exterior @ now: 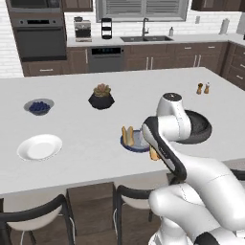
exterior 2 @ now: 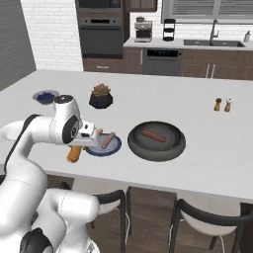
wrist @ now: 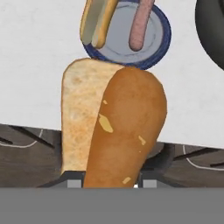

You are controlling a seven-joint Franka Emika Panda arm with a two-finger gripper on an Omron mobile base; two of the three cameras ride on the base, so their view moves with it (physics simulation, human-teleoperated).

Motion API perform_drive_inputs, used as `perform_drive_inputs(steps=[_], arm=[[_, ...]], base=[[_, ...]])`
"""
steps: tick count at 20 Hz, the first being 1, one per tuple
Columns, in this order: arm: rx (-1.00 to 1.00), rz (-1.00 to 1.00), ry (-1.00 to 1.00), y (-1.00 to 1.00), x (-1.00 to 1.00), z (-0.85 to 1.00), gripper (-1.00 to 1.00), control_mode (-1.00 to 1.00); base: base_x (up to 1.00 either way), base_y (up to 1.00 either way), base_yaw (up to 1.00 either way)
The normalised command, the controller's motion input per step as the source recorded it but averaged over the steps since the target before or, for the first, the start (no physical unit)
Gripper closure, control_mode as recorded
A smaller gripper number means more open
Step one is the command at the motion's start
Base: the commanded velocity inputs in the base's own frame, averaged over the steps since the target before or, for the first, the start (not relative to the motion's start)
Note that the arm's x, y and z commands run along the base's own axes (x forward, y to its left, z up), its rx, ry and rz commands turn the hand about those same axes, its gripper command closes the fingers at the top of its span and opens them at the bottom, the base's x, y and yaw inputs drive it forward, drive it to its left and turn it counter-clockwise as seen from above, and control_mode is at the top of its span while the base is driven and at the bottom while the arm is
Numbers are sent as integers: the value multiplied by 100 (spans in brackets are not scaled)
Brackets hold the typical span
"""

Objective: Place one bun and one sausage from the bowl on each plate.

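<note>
Left base view: the white plate [exterior: 40, 146] lies bare at the left of the pale surface [exterior: 86, 129], near the small bowl of blueberries [exterior: 38, 106]. The blue-rimmed plate [exterior: 134, 142] sits mid-surface with a bun [exterior: 128, 135] on its left half; the arm hides its right part. The dark bowl [exterior: 201, 127] lies to the right, partly behind the arm. A black pot with a succulent [exterior: 101, 97] stands further back, and two small shakers [exterior: 203, 88] stand at the far right. A bit of orange-brown crust [exterior: 153, 154] shows at the arm's lower edge, by the near rim of the surface. Right base view: the hand [exterior 2: 79, 147] hangs low just left of the blue-rimmed plate [exterior 2: 104, 145], clamped on a second bun [exterior 2: 74, 154] that points down toward the near edge. One sausage [exterior 2: 107, 140] lies on that plate; another sausage [exterior 2: 153, 135] lies inside the dark bowl [exterior 2: 157, 141], just right of the plate. Hand view: the held bun [wrist: 114, 127] rises between the fingertips [wrist: 74, 180], pale cut face left, brown crust right, over the surface edge. Beyond it the blue-rimmed plate [wrist: 155, 41] carries the first bun [wrist: 97, 22] and the sausage [wrist: 141, 24] side by side, apart; the rim of the dark bowl [wrist: 210, 30] curves in at the upper right.
</note>
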Motion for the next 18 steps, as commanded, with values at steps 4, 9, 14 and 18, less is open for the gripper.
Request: perform_drive_inputs(steps=[4,9,14,18], arm=[[0,0,0,0,0,0,100,100],[0,0,0,0,0,0,100,100],[0,0,0,0,0,0,100,100],[0,0,0,0,0,0,100,100]], base=[[3,100,0],[14,100,0],[23,100,0],[37,76,0]])
